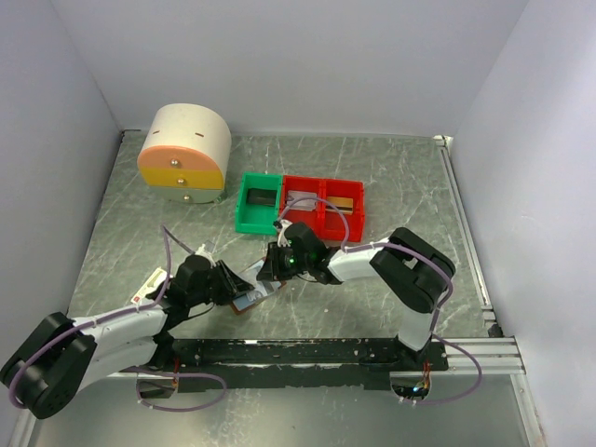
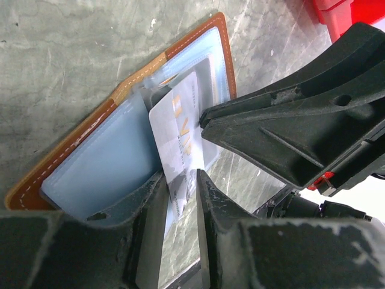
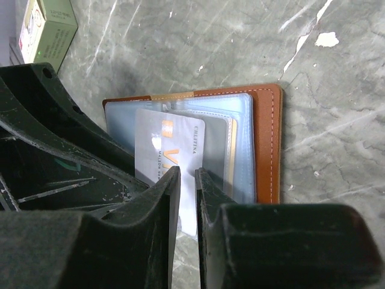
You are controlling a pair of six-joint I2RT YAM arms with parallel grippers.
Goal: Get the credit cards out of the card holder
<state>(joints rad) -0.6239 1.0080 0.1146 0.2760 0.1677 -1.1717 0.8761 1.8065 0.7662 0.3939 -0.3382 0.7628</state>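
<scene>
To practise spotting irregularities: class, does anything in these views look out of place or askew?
One white card sticks partway out of the open card holder, tilted against its pale-blue pockets, while the other cards sit tucked in. Nothing looks spilled or damaged.

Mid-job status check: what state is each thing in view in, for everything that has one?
card holder, open, lying flat.
card, partly out of the holder.
right gripper, jaws partly open around the card.
left gripper, jaws parted around the card's near end.
drawer unit, drawers closed.
</scene>
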